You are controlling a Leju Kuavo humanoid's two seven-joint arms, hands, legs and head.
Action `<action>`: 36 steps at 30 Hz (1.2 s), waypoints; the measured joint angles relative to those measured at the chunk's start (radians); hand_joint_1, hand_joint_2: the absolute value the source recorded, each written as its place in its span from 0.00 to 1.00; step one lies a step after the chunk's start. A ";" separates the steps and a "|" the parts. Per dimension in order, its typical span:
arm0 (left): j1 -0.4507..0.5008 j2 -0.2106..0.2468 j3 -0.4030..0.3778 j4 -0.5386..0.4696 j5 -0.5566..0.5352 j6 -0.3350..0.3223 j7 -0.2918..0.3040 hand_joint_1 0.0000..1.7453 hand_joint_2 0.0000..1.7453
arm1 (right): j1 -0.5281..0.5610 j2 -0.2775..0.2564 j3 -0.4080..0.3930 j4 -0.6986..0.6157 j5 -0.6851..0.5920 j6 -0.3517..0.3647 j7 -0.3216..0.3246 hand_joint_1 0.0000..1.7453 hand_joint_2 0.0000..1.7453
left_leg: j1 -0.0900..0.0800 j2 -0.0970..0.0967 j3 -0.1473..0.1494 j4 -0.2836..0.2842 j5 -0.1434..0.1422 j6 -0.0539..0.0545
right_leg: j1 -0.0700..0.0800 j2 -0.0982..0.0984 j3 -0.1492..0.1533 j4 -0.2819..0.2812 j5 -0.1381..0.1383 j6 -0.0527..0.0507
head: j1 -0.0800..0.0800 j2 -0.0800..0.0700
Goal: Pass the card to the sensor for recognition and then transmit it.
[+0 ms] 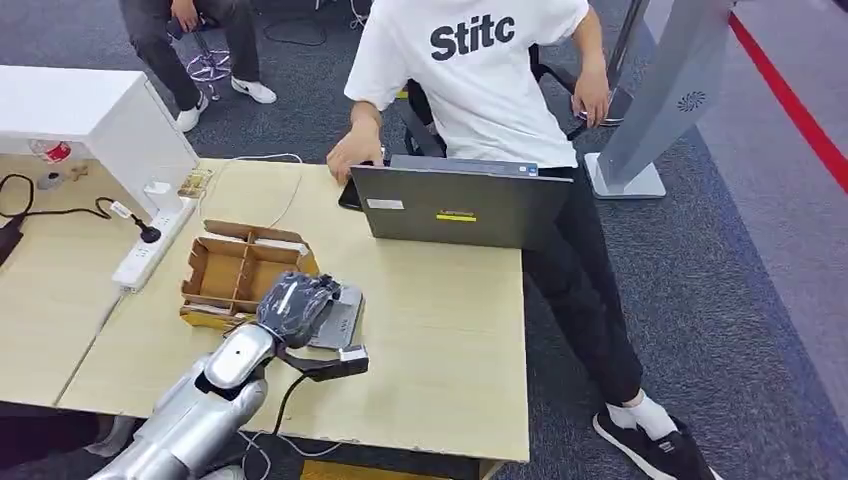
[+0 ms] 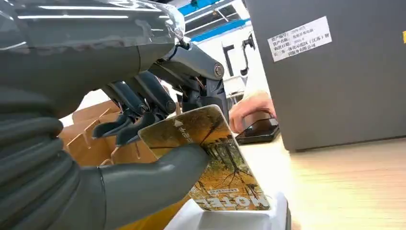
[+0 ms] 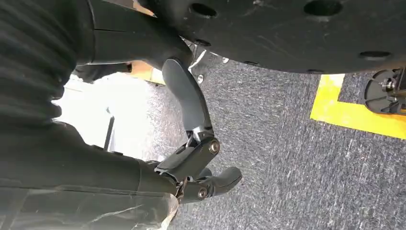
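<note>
**Card over the reader, hand-off yet to come**

My left hand has the card pinched, thumb pressed on the printed face and the darker fingers curled behind its top edge. From the head view that hand sits just past the cardboard divider box, directly above the grey sensor on the table.

The card stands steeply, tilted rather than flat. Its long axis runs from the fingers down toward the sensor, the lower short edge touching or almost touching the white surface; I cannot tell which. The autumn-tree print faces the wrist camera and the small arrow sits at the upper end, pointing up and away from the reader.

By my reading, picking up is done and the recognition step is in hand. Handing the card on is what remains. A person sits behind the laptop, one hand down at the table beside it.

My right hand hangs above the carpet, fingers loosely apart, holding nothing.
</note>
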 joint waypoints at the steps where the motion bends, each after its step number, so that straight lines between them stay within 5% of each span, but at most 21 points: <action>1: -0.002 0.001 0.000 0.001 0.004 0.007 0.000 1.00 1.00 | 0.000 0.000 0.000 0.000 -0.002 0.000 0.000 0.00 1.00 | 0.000 0.000 0.000 0.000 0.000 0.000 | 0.000 0.000 0.000 0.000 0.000 0.000 | 0.000 0.000; 6: -0.002 0.005 0.000 0.006 0.003 0.055 0.010 1.00 1.00 | 0.000 0.000 0.000 0.001 -0.006 0.000 -0.001 0.00 1.00 | 0.000 0.000 0.000 0.000 0.000 0.000 | 0.000 0.000 0.000 0.000 0.000 0.000 | 0.000 0.000; 10: 0.002 0.003 0.011 -0.005 -0.018 0.292 0.050 1.00 1.00 | 0.000 0.000 0.002 0.001 -0.011 -0.005 0.003 0.00 1.00 | 0.000 0.000 0.000 0.000 0.000 0.000 | 0.000 0.000 0.000 0.000 0.000 0.000 | 0.000 0.000; 13: 0.014 0.001 0.056 -0.058 -0.027 0.390 0.037 1.00 1.00 | 0.000 0.000 0.010 0.001 -0.011 -0.011 -0.001 0.00 1.00 | 0.000 0.000 0.000 0.000 0.000 0.000 | 0.000 0.000 0.000 0.000 0.000 0.000 | 0.000 0.000; 23: 0.059 -0.057 0.321 -0.278 -0.015 0.399 -0.119 1.00 1.00 | 0.001 0.000 0.025 0.001 -0.023 -0.018 -0.011 0.00 1.00 | 0.000 0.000 0.000 0.000 0.000 0.000 | 0.000 0.000 0.000 0.000 0.000 0.000 | 0.000 0.000; 36: 0.065 -0.108 0.443 -0.339 0.050 0.398 -0.166 1.00 1.00 | 0.001 0.000 0.027 0.001 -0.029 -0.017 -0.010 0.00 1.00 | 0.000 0.000 0.000 0.000 0.000 0.000 | 0.000 0.000 0.000 0.000 0.000 0.000 | 0.000 0.000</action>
